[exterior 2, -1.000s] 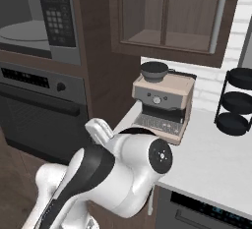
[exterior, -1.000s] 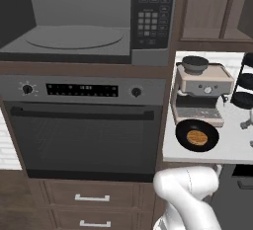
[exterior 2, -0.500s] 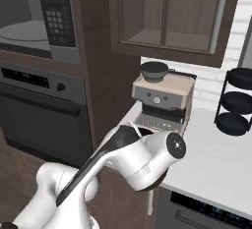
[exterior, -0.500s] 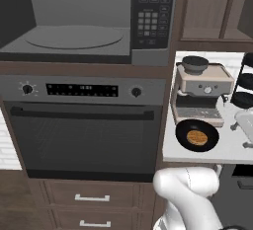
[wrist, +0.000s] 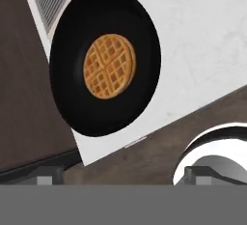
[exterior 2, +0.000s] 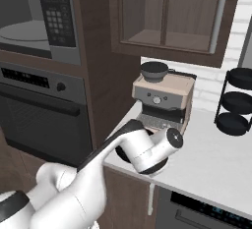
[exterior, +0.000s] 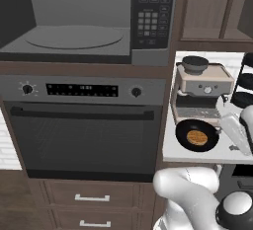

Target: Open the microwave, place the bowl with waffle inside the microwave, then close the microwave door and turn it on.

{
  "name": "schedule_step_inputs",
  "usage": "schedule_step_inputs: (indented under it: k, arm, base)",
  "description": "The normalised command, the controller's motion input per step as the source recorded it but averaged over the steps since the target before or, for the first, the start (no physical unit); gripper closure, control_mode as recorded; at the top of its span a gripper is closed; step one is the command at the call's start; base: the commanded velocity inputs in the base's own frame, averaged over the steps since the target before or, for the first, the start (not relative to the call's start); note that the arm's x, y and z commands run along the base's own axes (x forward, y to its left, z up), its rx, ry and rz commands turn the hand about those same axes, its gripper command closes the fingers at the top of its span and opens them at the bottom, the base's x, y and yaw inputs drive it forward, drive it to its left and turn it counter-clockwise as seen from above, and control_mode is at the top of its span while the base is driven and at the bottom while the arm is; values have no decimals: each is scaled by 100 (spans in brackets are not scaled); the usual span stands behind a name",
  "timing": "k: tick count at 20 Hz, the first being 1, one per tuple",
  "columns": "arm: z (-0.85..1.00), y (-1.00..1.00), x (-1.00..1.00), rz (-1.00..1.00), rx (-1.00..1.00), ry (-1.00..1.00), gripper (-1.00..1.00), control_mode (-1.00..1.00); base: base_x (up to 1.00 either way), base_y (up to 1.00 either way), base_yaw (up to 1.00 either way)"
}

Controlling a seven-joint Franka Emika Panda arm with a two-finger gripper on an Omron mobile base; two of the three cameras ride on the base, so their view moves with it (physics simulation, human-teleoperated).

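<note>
The microwave point(exterior: 74, 21) stands open above the oven point(exterior: 84, 125), its grey cavity and turntable point(exterior: 74, 36) bare, so the opening step looks done and the space is ready to receive. To the microwave's lower right, on the white counter point(exterior 2: 221, 169), sits the coffee machine point(exterior: 202, 88); just in front of it rests the bowl point(wrist: 103, 60) near the counter's edge, within easy reach. The waffle point(wrist: 109, 66) lies flat in the bowl's middle. The gripper point(exterior: 236, 131) hovers above the bowl, jaws spread wide and empty, apparently lining up a grasp.

no text legible, keypad markings blurred
</note>
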Motion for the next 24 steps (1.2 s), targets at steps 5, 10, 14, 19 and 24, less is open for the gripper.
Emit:
schedule_step_inputs:
  k: [5,10,14,19,24]
  arm:
    - [-42,-29,58,-3,0,8,-100,-100]
    - [-54,-24,58,-4,0,10,-100,-100]
    - [-43,-6,38,-3,0,7,-100,-100]
    - [-30,0,4,0,0,3,-100,-100]
    - [-43,12,0,-1,0,7,100,-100]
  base:
    - [0,0,0]
    - [0,0,0]
    - [0,0,0]
    - [0,0,0]
    - [0,0,0]
